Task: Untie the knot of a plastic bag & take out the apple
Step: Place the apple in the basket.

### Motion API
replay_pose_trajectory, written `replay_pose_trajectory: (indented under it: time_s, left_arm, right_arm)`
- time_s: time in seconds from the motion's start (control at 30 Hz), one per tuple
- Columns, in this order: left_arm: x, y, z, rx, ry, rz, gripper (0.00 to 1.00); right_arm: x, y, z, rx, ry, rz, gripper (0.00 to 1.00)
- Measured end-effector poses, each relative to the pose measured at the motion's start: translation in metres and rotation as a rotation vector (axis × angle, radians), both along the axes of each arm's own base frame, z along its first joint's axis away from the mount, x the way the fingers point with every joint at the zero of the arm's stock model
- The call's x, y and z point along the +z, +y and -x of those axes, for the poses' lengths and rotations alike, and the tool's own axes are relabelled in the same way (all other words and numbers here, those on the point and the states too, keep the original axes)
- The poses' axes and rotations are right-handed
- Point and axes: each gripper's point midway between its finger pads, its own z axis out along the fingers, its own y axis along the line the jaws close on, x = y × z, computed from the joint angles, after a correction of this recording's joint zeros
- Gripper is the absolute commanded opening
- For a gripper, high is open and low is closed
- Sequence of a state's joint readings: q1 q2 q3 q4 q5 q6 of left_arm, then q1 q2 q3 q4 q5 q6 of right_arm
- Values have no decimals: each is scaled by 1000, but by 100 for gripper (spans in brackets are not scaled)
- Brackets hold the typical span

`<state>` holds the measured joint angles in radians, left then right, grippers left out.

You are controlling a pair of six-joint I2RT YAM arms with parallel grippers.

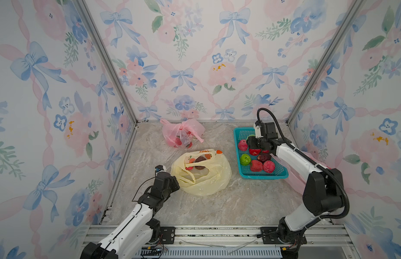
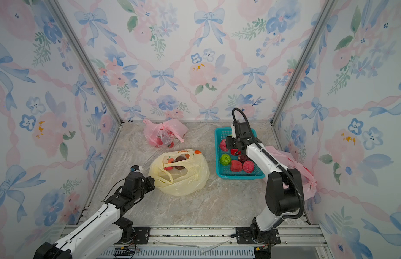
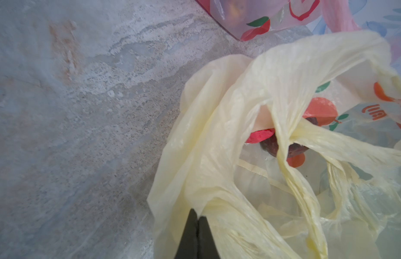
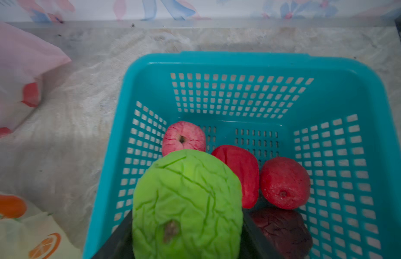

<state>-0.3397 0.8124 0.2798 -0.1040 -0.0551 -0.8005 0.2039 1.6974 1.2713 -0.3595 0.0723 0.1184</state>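
Observation:
The yellow plastic bag point(image 1: 204, 181) point(image 2: 183, 181) lies open mid-table, its handles loose and no knot in them. Dark fruit point(image 1: 200, 159) and a red one point(image 3: 260, 136) show inside. My left gripper point(image 1: 176, 179) point(image 3: 198, 216) is shut on a fold of the bag's near-left edge. My right gripper point(image 1: 251, 143) point(image 4: 187, 224) hangs over the teal basket point(image 1: 262, 176) point(image 4: 239, 57), shut on a wrinkled green apple point(image 4: 186, 201). Both black fingers point(image 4: 118, 235) press against the apple's sides.
The basket holds several red apples point(image 4: 284, 182), a dark one point(image 4: 282, 228) and another green one point(image 1: 245, 159). A knotted pink bag point(image 1: 181, 132) with fruit sits at the back wall. Another pink bag point(image 2: 302, 170) lies behind the right arm by the right wall.

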Motion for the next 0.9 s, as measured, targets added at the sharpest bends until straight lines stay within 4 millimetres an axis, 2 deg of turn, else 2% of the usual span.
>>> replay_pose_trajectory:
  time_s: [0.07,0.13,0.23,0.37,0.43,0.57,0.73,0.9]
  left_arm:
    - [1,0,0,-5,0,-6,0]
    - [2,0,0,-9,4,-11,2]
    - [1,-1,2,-18,12,-18,8]
    - [8,-3,3,-39,10,-40,18]
    - [16,-4,2,-47,-8,-45,25]
    - [39,-7,-1,-65,-61,-57,26]
    - [66,-9,-5,-73,-126,-63,28]
    - [70,-7,-4,-67,-133,-71,30]
  right_arm:
    - [-20,-15,-7,-35,40,62,58]
    - [-30,-26,-15,-60,54,106,59]
    - [-23,-34,-28,-77,30,147,60]
    - [-25,-51,-32,-110,33,185,64]
    - [-30,-59,-32,-124,46,190,65]
    - [-34,-73,-36,-152,54,183,65]
    - [-41,-80,-42,-162,66,175,65]
    - [-49,-79,-43,-152,92,164,69]
